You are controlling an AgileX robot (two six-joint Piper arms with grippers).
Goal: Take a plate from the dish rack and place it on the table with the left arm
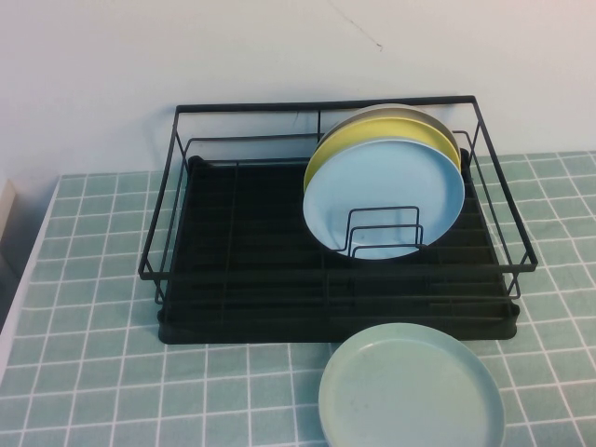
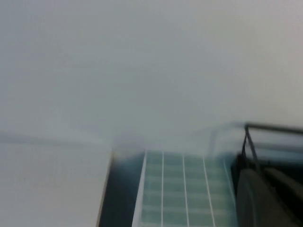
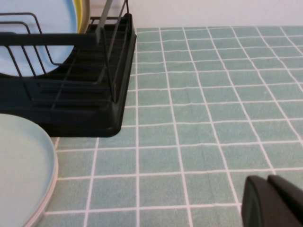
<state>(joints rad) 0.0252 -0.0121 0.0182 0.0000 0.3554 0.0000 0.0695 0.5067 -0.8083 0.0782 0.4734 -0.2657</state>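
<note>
Plate [image 1: 384, 197] stands upright in the dish rack [image 1: 233, 270], at its 3 o'clock end. Only wrist views show end effectors: right end effector [image 3: 271, 201] seemingly closed above counter [image 3: 213, 118]; left end effector [image 2: 265, 198] blurred, aperture unreadable.

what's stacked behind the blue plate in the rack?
Behind the blue plate in the dish rack stands a yellow plate, then a greyish one; only their rims show. Left gripper sits high and right gripper fairly low, away from the plates.
</note>
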